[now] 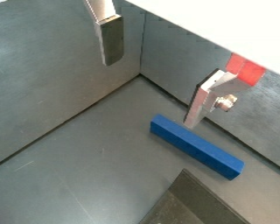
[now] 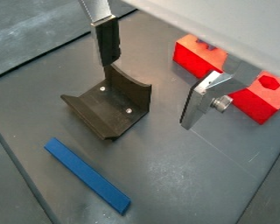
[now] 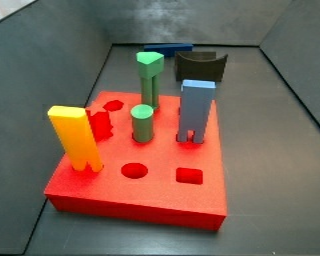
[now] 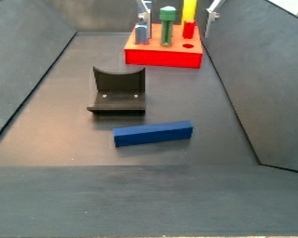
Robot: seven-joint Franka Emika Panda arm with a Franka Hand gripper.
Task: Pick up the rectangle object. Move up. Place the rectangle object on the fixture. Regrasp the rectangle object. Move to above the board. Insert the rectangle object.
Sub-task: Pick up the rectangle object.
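Looking along the floor in a side view, nearest me lies the bar [image 4: 153, 134], flat on its long face, a little skewed, touching nothing. I read that as the start state: pickup not yet done.

Just beyond it stands the fixture [image 4: 118, 92], notch facing up and open toward the bar. It sits between bar and board, which suits a halfway stop for regrasping. Bar and fixture are near each other but apart.

Farther back is the board [image 4: 163, 54], red, against the far end. From the opposite side view I see the board [image 3: 160, 200] close up: yellow block [image 3: 75, 135], green pegs [image 3: 148, 80], light-blue block [image 3: 196, 108] standing in it. A round hole and a square hole show free at its near edge. Which slot suits the bar, I cannot tell.

The gripper [image 2: 154, 74] hangs above the floor, jaws spread wide, nothing between them. In both wrist views the silver fingers [image 1: 112, 37] stand well apart. One wrist view shows the bar [image 1: 196, 146] below the gripper [image 1: 156, 72], close under one finger; another shows the bar [image 2: 88, 176] off to the side of the fixture [image 2: 111, 107].

My judgement: next comes a descent, fingers straddling the narrow width. Risk: the skewed bar may need wrist rotation first.
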